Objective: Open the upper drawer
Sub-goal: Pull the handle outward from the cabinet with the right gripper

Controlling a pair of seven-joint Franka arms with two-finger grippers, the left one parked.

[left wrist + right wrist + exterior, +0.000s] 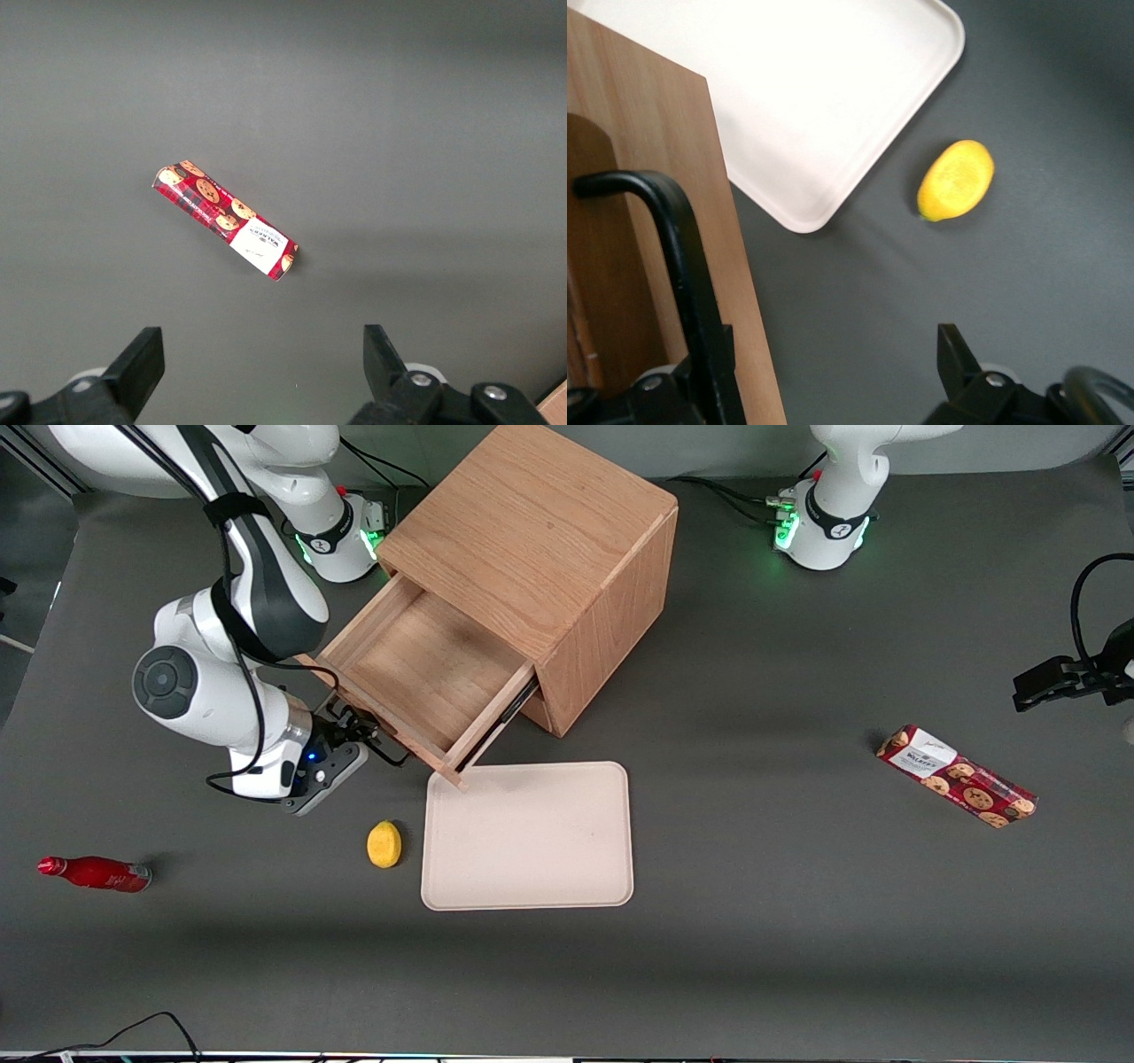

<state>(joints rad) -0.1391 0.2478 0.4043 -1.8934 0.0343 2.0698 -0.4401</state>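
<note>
The upper drawer of the oak cabinet stands pulled well out, and its light wood inside shows bare. My right gripper is at the drawer's front, beside its thin black bar handle. In the right wrist view the gripper is open, its fingers wide apart. One finger sits against the handle and the drawer front; the other finger hangs over bare table. Nothing is clamped between them.
A cream tray lies just in front of the open drawer's corner, nearer the front camera. A lemon rests beside the tray. A red bottle lies toward the working arm's end, a cookie pack toward the parked arm's.
</note>
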